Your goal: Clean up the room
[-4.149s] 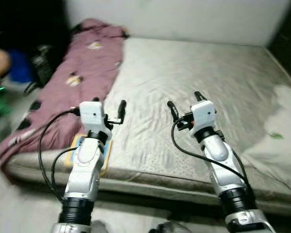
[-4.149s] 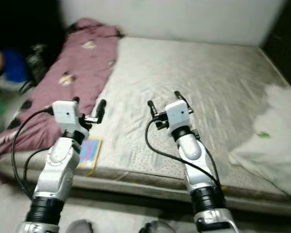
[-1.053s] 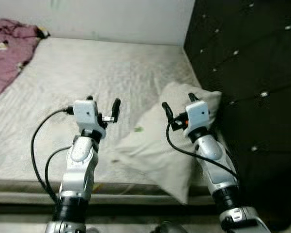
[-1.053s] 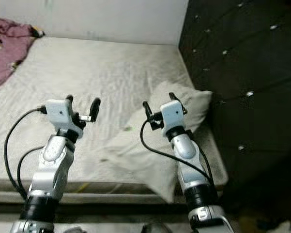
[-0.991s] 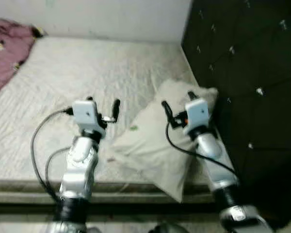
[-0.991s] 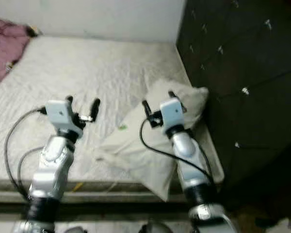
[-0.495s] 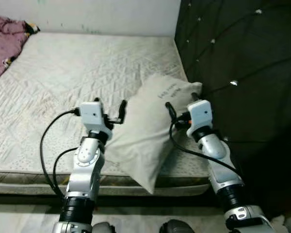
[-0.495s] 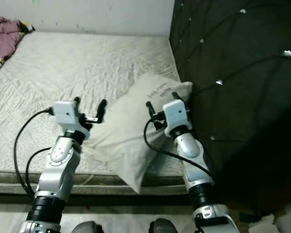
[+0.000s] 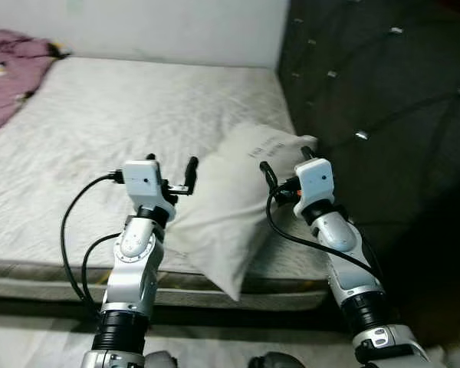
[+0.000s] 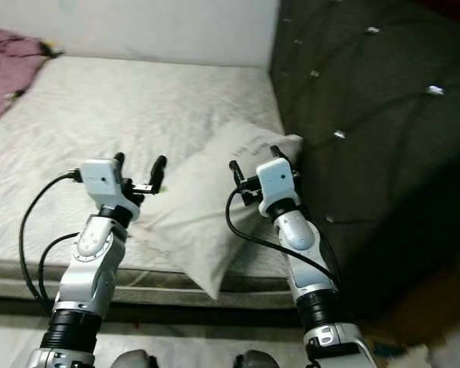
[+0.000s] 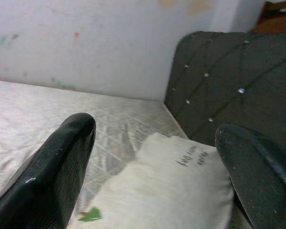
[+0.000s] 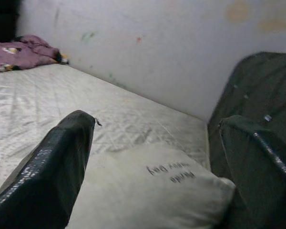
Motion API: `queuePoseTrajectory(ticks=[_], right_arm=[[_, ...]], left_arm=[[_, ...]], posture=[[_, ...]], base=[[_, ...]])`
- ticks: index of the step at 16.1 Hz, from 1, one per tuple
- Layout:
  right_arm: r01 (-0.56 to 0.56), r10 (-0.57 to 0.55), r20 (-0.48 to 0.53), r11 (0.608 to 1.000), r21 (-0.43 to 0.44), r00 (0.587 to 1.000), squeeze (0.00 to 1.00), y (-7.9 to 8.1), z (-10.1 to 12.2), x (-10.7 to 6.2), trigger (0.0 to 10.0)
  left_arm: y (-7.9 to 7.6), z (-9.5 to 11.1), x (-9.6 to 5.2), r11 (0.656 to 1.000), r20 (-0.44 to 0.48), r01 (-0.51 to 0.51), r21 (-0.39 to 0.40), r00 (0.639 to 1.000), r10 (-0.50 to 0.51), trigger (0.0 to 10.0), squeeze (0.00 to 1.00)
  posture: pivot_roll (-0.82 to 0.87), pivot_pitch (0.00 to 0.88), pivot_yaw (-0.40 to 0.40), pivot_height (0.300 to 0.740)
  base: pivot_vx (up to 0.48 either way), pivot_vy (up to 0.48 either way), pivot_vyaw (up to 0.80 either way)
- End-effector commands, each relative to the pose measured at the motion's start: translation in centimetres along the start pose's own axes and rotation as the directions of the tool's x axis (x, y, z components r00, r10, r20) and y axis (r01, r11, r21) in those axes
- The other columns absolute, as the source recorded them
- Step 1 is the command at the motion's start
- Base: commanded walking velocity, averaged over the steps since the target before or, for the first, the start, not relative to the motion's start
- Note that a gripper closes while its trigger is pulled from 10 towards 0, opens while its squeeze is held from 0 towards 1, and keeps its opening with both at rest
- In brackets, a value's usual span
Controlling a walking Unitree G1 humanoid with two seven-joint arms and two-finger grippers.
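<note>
Dark tufted headboard [image 9: 383, 100] beside mattress [image 9: 138, 115]; white wall [image 9: 161, 27] behind.

A matt, wrinkled cloth pillow [image 9: 238, 203] lies on a quilted, stitched fabric mattress [image 9: 130, 115]. The dark headboard [image 9: 368, 100] looks padded and tufted with shiny studs. Glossy black plastic fingers [image 11: 52, 171].

One pillow [image 9: 230, 207], one mattress [image 9: 115, 115], one purple blanket [image 9: 8, 73], one headboard [image 9: 368, 100].

Place: a bedroom in a home
Evidence: a bare mattress [image 9: 123, 115] is lying against a tufted headboard [image 9: 368, 100], a pillow [image 9: 230, 199] resting on it
</note>
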State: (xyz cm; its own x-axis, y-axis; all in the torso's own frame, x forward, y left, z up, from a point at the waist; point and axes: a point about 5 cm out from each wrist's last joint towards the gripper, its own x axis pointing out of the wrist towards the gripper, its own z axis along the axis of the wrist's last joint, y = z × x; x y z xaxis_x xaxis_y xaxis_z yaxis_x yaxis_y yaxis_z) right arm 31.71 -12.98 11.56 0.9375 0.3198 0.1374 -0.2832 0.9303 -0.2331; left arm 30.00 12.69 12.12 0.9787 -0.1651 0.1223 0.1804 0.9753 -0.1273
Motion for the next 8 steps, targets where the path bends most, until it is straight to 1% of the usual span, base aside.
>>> queuePoseTrajectory(ticks=[1,5,8], right_arm=[[-0.01,0.01,0.026,1.0,0.0,1.0,0.0,0.17,0.65,0.47,10.0],[-0.003,0.003,0.023,1.0,0.006,1.0,0.0,0.16,0.58,0.43,10.0],[-0.001,0.0,0.019,1.0,0.012,1.0,0.0,0.16,0.52,0.43,10.0]], left_arm=[[0.5,0.28,0.05,1.0,0.004,-0.013,0.01,1.0,0.013,10.0,0.0],[0.52,0.29,-0.03,1.0,0.0,-0.011,0.015,1.0,0.011,10.0,0.0],[0.52,0.31,-0.02,1.0,0.003,-0.011,0.015,1.0,0.011,10.0,0.0]], posture=[[0.0,0.0,-0.031,0.74],[0.0,0.004,-0.023,0.74],[0.0,0.001,-0.027,0.74]], base=[[0.0,0.48,0.0],[0.0,0.48,0.0],[0.0,0.0,0.0]])
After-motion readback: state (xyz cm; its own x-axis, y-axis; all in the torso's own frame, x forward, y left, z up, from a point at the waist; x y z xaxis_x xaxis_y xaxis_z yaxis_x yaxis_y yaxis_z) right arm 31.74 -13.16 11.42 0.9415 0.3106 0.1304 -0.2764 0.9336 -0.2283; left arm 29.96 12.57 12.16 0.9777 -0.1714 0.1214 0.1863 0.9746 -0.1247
